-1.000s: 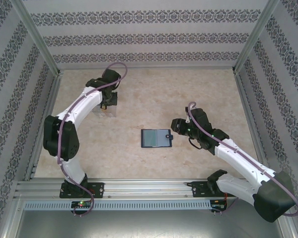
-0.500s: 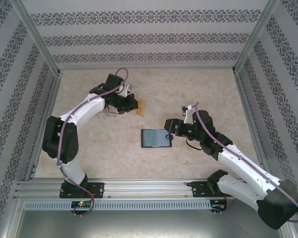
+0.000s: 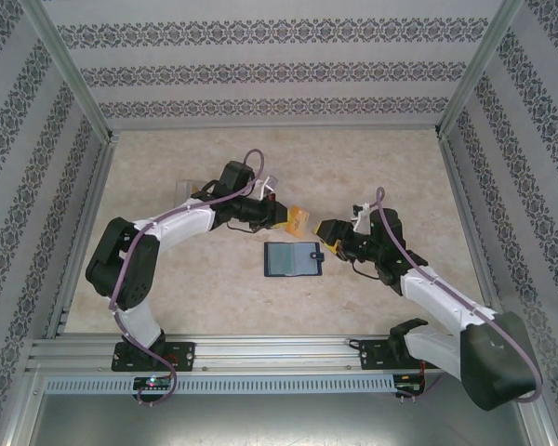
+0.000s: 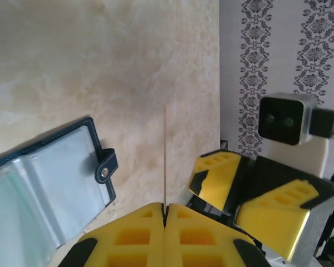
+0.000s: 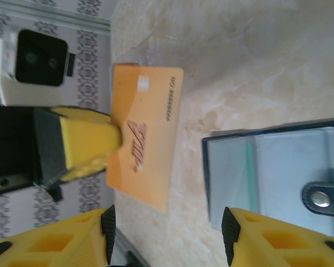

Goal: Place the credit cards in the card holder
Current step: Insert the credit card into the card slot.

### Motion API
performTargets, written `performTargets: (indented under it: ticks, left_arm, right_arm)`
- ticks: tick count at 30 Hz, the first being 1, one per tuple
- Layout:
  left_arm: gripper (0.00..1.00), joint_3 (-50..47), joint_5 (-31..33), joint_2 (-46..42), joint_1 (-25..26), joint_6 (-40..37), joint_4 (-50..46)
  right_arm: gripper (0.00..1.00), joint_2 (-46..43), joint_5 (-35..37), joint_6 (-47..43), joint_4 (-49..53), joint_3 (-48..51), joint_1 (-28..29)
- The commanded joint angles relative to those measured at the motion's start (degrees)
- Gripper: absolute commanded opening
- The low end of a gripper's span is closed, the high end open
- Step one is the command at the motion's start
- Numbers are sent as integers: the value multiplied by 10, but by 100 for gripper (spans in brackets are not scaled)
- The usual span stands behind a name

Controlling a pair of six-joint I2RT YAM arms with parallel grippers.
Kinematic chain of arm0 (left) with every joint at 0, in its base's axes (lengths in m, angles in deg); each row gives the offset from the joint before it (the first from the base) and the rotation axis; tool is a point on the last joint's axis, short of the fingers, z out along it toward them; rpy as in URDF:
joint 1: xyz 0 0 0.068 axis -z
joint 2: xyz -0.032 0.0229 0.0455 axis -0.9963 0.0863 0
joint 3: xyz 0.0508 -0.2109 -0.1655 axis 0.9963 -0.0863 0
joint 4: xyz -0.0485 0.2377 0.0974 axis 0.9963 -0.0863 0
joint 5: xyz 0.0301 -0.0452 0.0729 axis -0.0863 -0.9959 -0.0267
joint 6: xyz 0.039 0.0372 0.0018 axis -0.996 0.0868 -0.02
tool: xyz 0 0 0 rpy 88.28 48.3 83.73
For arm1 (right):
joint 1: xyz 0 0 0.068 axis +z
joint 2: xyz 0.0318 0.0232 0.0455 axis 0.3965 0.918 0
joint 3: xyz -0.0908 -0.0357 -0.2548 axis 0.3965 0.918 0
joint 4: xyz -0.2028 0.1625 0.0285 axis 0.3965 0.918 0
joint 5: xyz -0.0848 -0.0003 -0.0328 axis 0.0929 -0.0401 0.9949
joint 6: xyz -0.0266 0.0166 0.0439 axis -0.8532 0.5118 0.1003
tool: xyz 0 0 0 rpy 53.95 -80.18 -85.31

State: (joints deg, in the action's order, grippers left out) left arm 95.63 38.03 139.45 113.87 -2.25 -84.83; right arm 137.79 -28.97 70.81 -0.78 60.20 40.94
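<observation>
My left fingers [image 4: 128, 236] are clamped together on one edge of an orange card [image 5: 147, 139], held clear of the tabletop [image 3: 372, 167] just past the far edge of the card holder [image 3: 293, 259]. My right fingers [image 5: 267, 239] stand apart, empty, facing the card. The card holder lies open and flat, with bare tabletop on every side.

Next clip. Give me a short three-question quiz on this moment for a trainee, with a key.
1. True or false: the card holder lies closed.
2. Which gripper pinches the orange card? A left, B right, C neither.
3. Fill in: the right gripper has its jaws ____.
Key: 1 false, it lies open; 2 A, the left gripper; 3 open.
</observation>
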Motion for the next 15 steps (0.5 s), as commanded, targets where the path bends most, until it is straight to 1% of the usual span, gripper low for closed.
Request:
performTargets:
  ticks: [1, 4, 7, 8, 9, 10, 11, 12, 14, 15]
  left_arm:
    - [5, -7, -17, 9, 18, 42, 80]
    - [5, -5, -24, 27, 32, 57, 94]
    - [5, -19, -23, 32, 39, 97, 147]
    - [5, -20, -22, 33, 40, 103, 154]
    - [5, -20, -22, 34, 41, 102, 152]
    - [5, -18, -21, 34, 42, 98, 146]
    - [5, -18, -21, 34, 43, 93, 140]
    - [5, -18, -21, 34, 43, 92, 136]
    - [5, -21, -23, 35, 44, 91, 134]
    - [5, -22, -24, 35, 44, 90, 134]
  right_arm:
    - [55, 25, -55, 54, -113, 16, -13]
    - [55, 43, -61, 51, -106, 12, -17]
    - [53, 60, -62, 55, -122, 20, -24]
    - [51, 62, -60, 56, -126, 23, -24]
    - [48, 60, -58, 57, -131, 25, -24]
    - [41, 58, -55, 58, -131, 26, -24]
    - [31, 54, -53, 56, -127, 25, -25]
    - [23, 52, -53, 54, -124, 25, -27]
    - [11, 52, -57, 52, -121, 23, -30]
    - [9, 53, -61, 50, -121, 23, -31]
